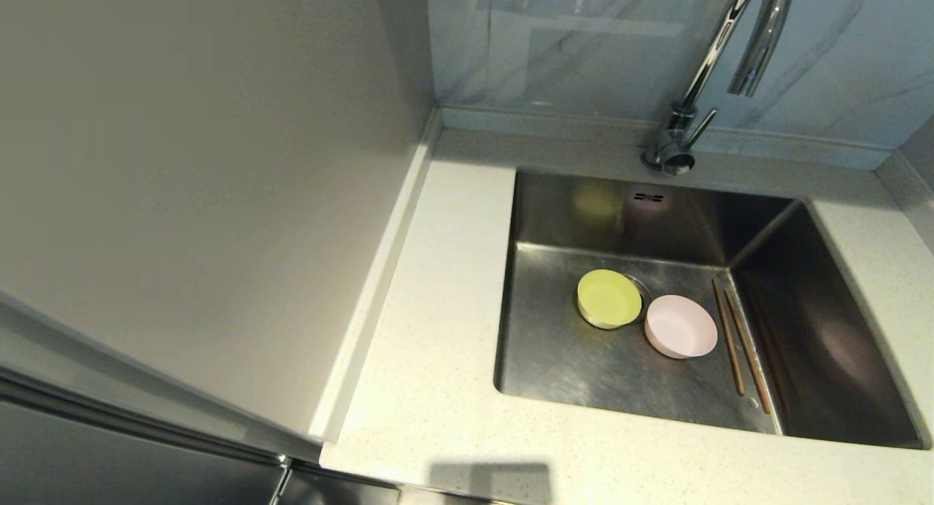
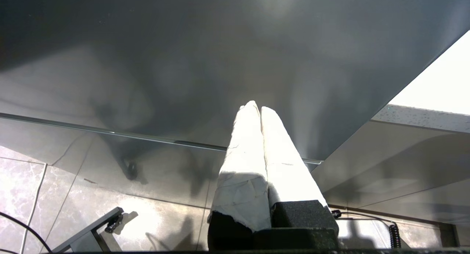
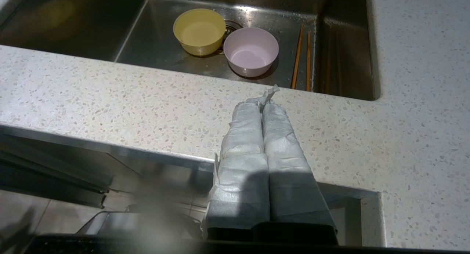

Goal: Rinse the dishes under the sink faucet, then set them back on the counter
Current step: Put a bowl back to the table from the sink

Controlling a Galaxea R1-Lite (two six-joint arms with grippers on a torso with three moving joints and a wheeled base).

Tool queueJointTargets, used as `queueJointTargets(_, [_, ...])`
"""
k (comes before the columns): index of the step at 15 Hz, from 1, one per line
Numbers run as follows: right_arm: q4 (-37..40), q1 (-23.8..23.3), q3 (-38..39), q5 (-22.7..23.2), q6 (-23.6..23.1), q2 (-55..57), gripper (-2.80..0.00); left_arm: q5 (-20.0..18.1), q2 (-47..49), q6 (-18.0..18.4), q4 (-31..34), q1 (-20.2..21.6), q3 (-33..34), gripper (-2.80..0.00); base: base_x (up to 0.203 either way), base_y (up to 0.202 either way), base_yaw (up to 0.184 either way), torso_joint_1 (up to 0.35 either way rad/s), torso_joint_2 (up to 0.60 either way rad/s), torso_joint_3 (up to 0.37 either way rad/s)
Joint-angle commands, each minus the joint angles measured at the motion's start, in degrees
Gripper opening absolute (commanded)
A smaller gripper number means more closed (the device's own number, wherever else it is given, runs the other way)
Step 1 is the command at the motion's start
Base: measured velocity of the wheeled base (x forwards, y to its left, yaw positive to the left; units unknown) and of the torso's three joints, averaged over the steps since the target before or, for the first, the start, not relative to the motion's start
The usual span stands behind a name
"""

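In the steel sink (image 1: 562,359) a yellow-green bowl (image 1: 608,298) sits over the drain, a pale pink bowl (image 1: 680,326) touches it on the right, and two wooden chopsticks (image 1: 740,347) lie along the right wall. The same bowls (image 3: 199,31) (image 3: 251,50) and chopsticks (image 3: 302,55) appear in the right wrist view. The chrome faucet (image 1: 719,60) stands behind the sink. My right gripper (image 3: 261,106), shut and empty, hovers over the counter's (image 3: 110,100) front edge, short of the sink. My left gripper (image 2: 256,109) is shut and empty, low beside a dark cabinet front.
Speckled counter (image 1: 430,330) stretches left of and in front of the sink. A beige wall panel (image 1: 204,198) closes off the left side; a marbled backsplash (image 1: 569,45) stands behind. Neither arm shows in the head view.
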Motion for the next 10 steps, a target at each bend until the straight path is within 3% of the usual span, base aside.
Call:
queueJointTargets(1, [0.0,0.0,0.0,-0.1,0.0,0.0,-2.8,0.0,-0.2,0.0,0.0,0.0,0.0,-2.8,0.0,0.0,0.0,0.0,0.0,0.0])
queueJointTargets(10, [0.0,0.0,0.0,-0.1,0.0,0.0,-2.8,0.0,-0.2,0.0,0.0,0.0,0.0,-2.8,0.0,0.0,0.0,0.0,0.0,0.0])
